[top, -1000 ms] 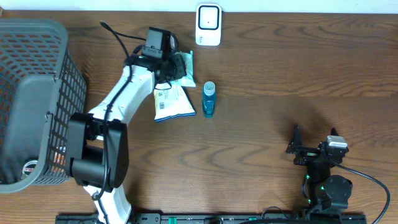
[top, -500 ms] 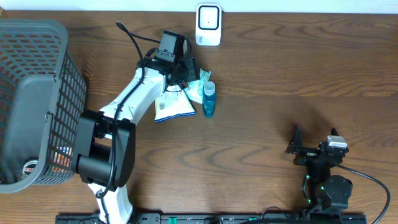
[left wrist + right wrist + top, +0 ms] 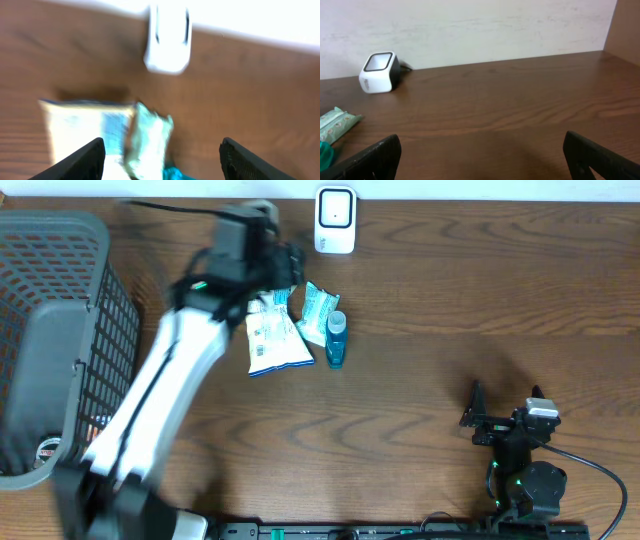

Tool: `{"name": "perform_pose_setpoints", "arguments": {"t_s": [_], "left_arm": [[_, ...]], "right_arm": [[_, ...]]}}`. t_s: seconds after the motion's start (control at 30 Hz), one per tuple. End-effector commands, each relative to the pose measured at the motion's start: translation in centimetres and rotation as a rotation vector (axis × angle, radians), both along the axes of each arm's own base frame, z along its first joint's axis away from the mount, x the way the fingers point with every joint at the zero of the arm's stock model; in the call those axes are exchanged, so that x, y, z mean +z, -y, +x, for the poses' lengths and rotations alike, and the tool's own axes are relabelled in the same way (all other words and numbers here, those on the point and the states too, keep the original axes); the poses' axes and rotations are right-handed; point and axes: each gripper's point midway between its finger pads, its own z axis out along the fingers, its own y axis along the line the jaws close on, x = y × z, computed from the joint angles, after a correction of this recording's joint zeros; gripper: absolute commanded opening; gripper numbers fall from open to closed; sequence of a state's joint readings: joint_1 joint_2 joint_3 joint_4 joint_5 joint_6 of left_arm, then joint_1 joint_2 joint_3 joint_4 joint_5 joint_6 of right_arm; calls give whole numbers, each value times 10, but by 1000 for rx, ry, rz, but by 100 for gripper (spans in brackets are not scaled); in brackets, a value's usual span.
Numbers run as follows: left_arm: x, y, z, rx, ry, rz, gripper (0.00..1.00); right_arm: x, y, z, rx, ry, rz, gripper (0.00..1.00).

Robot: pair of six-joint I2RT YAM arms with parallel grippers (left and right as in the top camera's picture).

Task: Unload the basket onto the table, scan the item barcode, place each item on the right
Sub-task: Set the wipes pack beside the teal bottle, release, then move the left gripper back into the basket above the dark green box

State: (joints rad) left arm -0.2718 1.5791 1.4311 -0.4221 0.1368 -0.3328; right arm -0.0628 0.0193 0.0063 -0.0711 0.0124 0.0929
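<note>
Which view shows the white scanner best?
Overhead. The white scanner is sharp and whole there, seen straight from above with its face showing. The left wrist view has it larger but smeared by motion blur. The right wrist view shows it sharp but small, from the side, at the far left of the frame.

Showing white shells and black joints along the left arm (image 3: 165,375), trailing a black cable (image 3: 165,207); wearing black fingers (image 3: 85,160) on the left gripper (image 3: 161,150); glowing green on the black right arm (image 3: 515,442).
</note>
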Motion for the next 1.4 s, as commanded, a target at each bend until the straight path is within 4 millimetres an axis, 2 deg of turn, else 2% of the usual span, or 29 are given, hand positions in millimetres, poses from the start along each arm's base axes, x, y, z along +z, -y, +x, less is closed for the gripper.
{"name": "perform_pose_setpoints", "arguments": {"t_s": [0.0,0.1,0.2,0.27,0.3,0.37,0.47,0.53,0.67,0.83,0.97,1.07,1.17,1.37], "left_arm": [[54,-58,-9,166,133,70,74],[92,-100,-31,258,204,57,74],[116,-137,-54,347,245,58,74],[129,-166,-71,424,267,63,78],[133,-179,-79,459,276,66,79],[141,-205,-94,534,289,75,89],[145,-243,-114,655,293,87,99],[142,-266,-125,730,276,88,98],[127,-306,-144,889,213,50,98],[98,-345,-159,1028,109,26,98],[64,-371,-165,1102,-12,13,98],[30,-390,-176,1221,-141,-1,98],[-5,-403,-189,1327,-282,1,98],[-60,-412,-202,1429,-495,20,98]], "right_arm": [[-2,-2,0,13,-6,-11,99],[-2,-3,0,14,-6,-11,99],[-2,-2,0,13,-6,-11,99],[-2,-3,0,14,-6,-11,99],[-2,-3,0,14,-6,-11,99],[-2,-3,0,14,-6,-11,99],[-2,-3,0,14,-6,-11,99],[-2,-3,0,14,-6,-11,99],[-2,-3,0,14,-6,-11,99],[-2,-3,0,14,-6,-11,99],[-2,-3,0,14,-6,-11,99],[-2,-3,0,14,-6,-11,99],[-2,-2,0,13,-6,-11,99],[-2,-3,0,14,-6,-11,99]]}}
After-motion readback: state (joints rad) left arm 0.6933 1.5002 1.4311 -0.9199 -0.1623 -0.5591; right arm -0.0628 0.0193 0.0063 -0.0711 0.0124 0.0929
